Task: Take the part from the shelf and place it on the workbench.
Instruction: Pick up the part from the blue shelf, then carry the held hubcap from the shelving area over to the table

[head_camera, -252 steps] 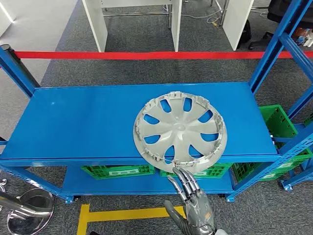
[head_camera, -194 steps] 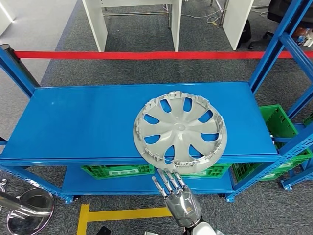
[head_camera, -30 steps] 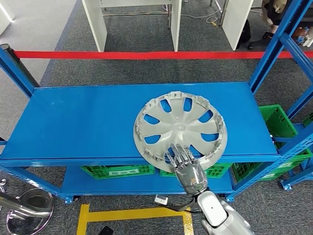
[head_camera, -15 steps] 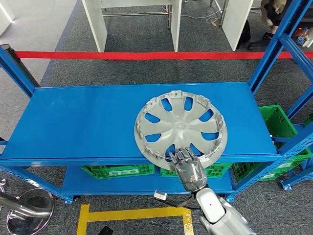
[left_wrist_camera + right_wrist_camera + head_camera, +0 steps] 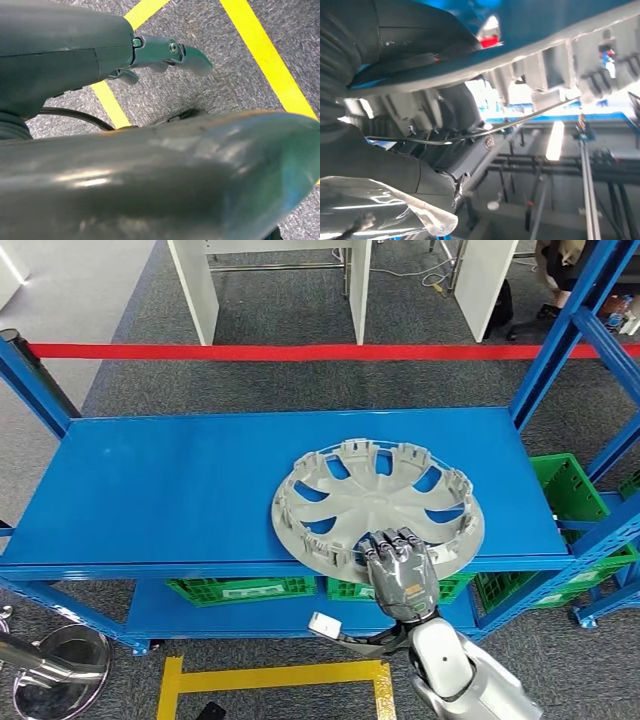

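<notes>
The right hand [image 5: 398, 565] has its fingers curled over the near rim of the silver hubcap [image 5: 375, 502], gripping it at the cap's six o'clock edge, and the cap sits tilted on the blue shelf [image 5: 166, 490], near side lifted, overhanging the front lip. Over in the left wrist view, the left hand [image 5: 166, 52] hangs above grey carpet and yellow floor tape [image 5: 271, 60], one finger stretched out straight; its grip, I cannot tell.

Grey carpet floor [image 5: 302, 390], red tape line [image 5: 226, 352], yellow floor tape [image 5: 264, 677], white desk legs [image 5: 195, 290], green crates [image 5: 241, 589] under rack.
</notes>
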